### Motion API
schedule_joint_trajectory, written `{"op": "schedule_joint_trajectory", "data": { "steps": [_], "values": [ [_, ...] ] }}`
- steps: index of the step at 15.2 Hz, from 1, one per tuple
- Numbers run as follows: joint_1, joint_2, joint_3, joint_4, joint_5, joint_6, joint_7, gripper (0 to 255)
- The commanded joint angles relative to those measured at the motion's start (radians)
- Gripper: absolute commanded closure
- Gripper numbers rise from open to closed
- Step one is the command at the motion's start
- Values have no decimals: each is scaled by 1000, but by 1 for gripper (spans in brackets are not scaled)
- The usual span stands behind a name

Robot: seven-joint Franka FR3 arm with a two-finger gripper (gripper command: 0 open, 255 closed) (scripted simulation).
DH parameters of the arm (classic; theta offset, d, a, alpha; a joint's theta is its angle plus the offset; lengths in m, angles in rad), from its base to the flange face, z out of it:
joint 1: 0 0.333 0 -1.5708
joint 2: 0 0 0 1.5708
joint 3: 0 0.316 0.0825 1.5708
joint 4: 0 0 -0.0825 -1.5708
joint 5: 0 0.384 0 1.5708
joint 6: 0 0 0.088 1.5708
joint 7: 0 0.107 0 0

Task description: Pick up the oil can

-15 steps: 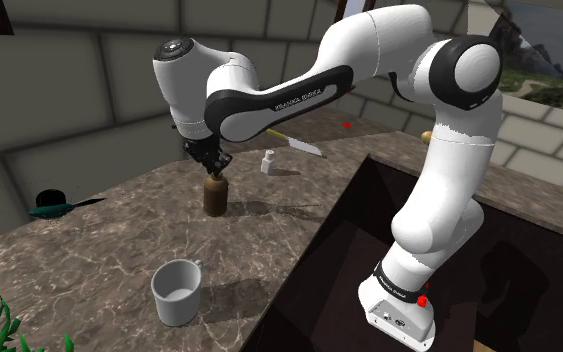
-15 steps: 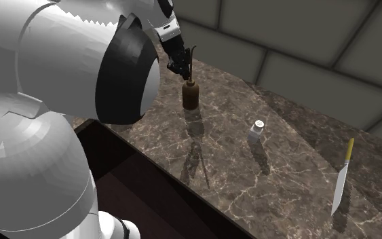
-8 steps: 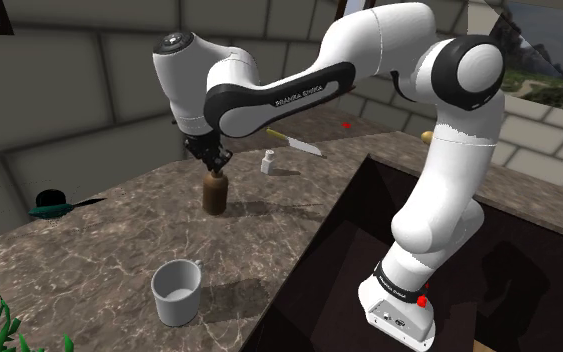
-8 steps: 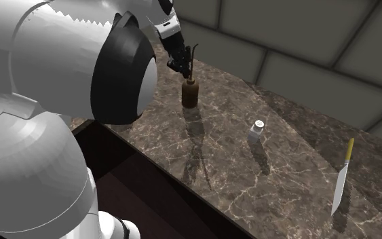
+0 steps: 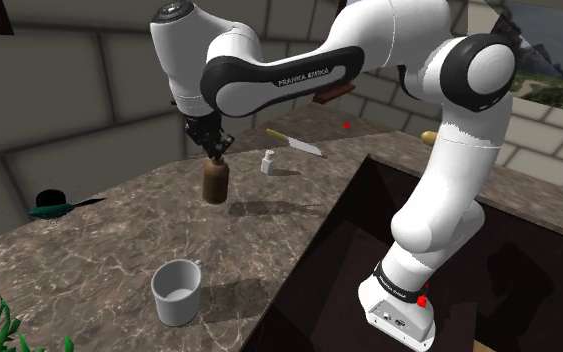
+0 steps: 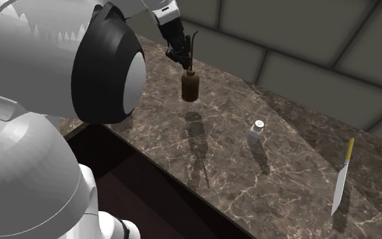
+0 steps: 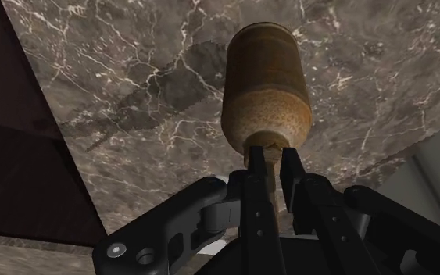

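Note:
The oil can (image 5: 215,183) is a rusty brown cylinder with a narrow neck and a thin curved spout. It hangs upright a little above the brown marble counter (image 5: 109,250), its shadow on the stone below. My black gripper (image 5: 212,153) is shut on its neck from above. From the second exterior view the oil can (image 6: 190,87) floats off the counter (image 6: 264,190) under the gripper (image 6: 184,62). In the wrist view both fingers (image 7: 295,176) clasp the neck of the oil can (image 7: 265,86), the gripper (image 7: 270,160) closed tight around it.
A grey mug (image 5: 176,291) stands near the counter's front edge. A small white shaker (image 5: 267,161) and a yellow-handled knife (image 5: 296,144) lie behind the can. A dark bowl with a teal tool (image 5: 51,204) sits at the shoulder view's left. A dark sunken basin (image 5: 339,250) borders the counter.
The gripper has risen with the oil can in it. The can stood on the counter a second ago and now hangs above it.

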Motion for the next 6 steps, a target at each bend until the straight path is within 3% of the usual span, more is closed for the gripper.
{"op": "schedule_joint_trajectory", "data": {
  "steps": [1,6],
  "values": [
    [-1,-8,4,22,9,-22,-14,255],
    [-1,-18,8,55,20,-55,-33,255]
  ]
}}
